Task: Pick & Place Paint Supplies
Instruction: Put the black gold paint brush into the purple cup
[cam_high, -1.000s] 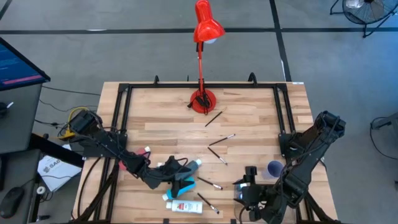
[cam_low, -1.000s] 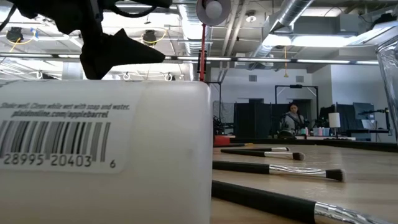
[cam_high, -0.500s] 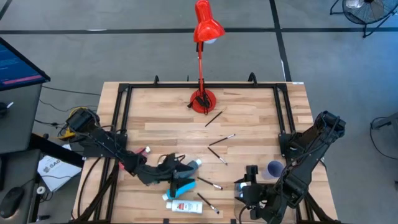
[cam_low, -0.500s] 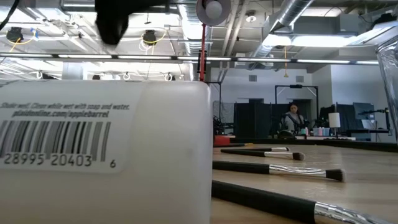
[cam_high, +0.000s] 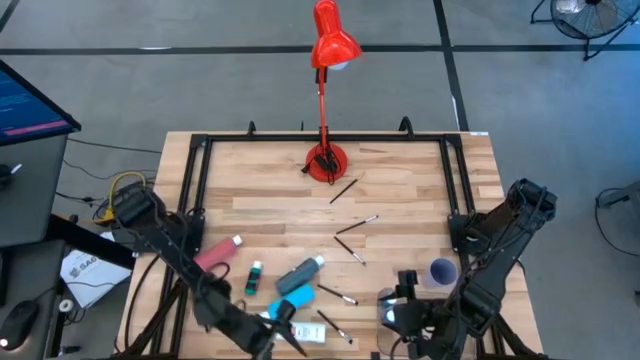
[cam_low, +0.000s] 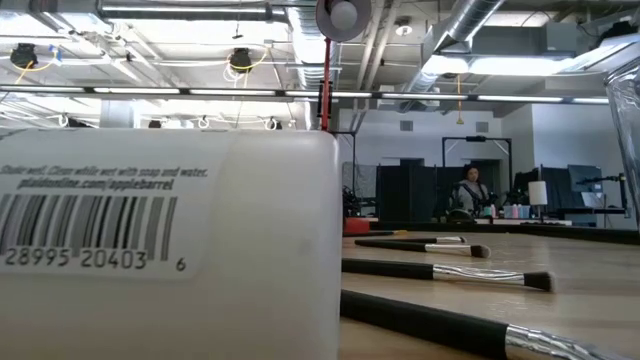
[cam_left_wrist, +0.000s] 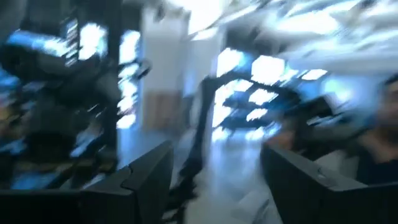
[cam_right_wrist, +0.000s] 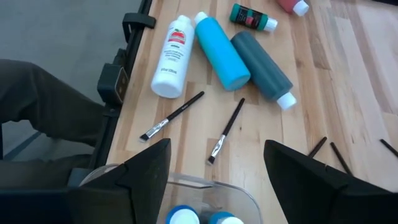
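- The left claw (cam_left_wrist: 216, 149) hangs at the front edge of the tabletop (cam_high: 400, 180), above the white bottle (cam_high: 308, 334). Its two dark fingers (cam_left_wrist: 146, 180) stand apart with nothing between them; the rest of its wrist view is blurred.
- The right claw (cam_right_wrist: 217, 144) sits at the front right corner over the rim of a clear tray (cam_right_wrist: 186, 182). Its fingers are spread and hold nothing, and two blue-and-white caps (cam_right_wrist: 184, 216) show in the tray just below.
- A bright blue bottle (cam_right_wrist: 222, 53) lies between the white bottle and a grey-blue bottle (cam_high: 300, 273), close beside both.
- A small green bottle (cam_high: 253, 279) and a pink-red bottle (cam_high: 217, 250) lie further left, apart from each other.
- Thin dark paintbrushes (cam_high: 350, 250) lie scattered from the tabletop's middle to its front edge, two (cam_right_wrist: 173, 116) near the white bottle.
- A lilac cup (cam_high: 442, 270) stands beside the right arm, and a red lamp (cam_high: 326, 160) at the far edge.
- In the low view the white bottle's barcode label fills the left half.
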